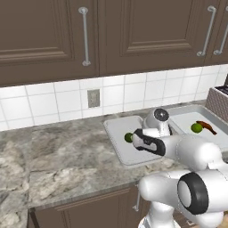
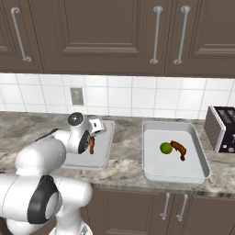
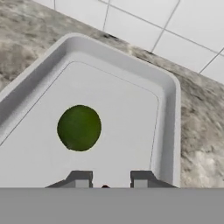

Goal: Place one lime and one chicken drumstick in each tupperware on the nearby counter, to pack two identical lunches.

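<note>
Illumination even and diffuse, no distinct source. Shadows faint; none cast beneath the round green lime (image 3: 79, 127). No glare on the white glossy wall tiles (image 1: 133, 91). Rendering soft, slightly pixelated; no edge distortion.

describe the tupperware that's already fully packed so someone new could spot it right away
Follow the mottled stone counter toward the toaster. Just before it sits a shallow white tupperware holding a lime and a brown drumstick side by side. The other tupperware sits under the robot's hand, below the wall outlet.
</note>
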Tool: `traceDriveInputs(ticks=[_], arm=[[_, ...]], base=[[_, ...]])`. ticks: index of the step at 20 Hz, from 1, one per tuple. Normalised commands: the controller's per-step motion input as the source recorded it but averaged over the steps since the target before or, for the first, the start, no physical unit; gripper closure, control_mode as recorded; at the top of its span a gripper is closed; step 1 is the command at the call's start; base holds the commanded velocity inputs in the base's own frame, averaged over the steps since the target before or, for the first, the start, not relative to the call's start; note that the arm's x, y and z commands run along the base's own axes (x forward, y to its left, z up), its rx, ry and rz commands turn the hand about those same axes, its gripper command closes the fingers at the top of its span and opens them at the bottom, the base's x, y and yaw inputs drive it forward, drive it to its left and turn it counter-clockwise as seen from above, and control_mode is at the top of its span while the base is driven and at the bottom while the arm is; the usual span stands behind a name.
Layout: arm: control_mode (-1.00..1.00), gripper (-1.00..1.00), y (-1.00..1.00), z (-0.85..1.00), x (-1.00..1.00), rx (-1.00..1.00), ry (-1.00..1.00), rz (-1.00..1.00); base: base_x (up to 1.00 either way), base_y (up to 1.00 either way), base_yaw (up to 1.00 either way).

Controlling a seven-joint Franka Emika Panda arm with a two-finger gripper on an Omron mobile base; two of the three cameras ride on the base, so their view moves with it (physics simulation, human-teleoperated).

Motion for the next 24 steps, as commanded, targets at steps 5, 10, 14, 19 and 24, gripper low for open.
traceDriveInputs(ticks=[5, 10, 14, 19, 24], arm=[[-1.00, 1.00, 0.00, -0.23, 0.64, 0.00, 0.02, 0.00], [-1.00, -1.00, 0.00, -0.43, 0.44, 0.00, 0.02, 0.00], [-1.00, -1.00, 0.05, -0.34, 0.50, 0.00, 0.00, -0.01], [-1.00, -1.00, 0.04, -0.08, 0.40, 0.00, 0.03, -0.04], [-1.00, -1.00, -0.07, 0.35, -0.95, 0.00, 0.05, -0.08]], base=[[0.00, 0.00, 0.00], [0.00, 0.00, 0.00], [0.00, 0.00, 0.00], [0.00, 0.00, 0.00], [0.00, 0.00, 0.00]])
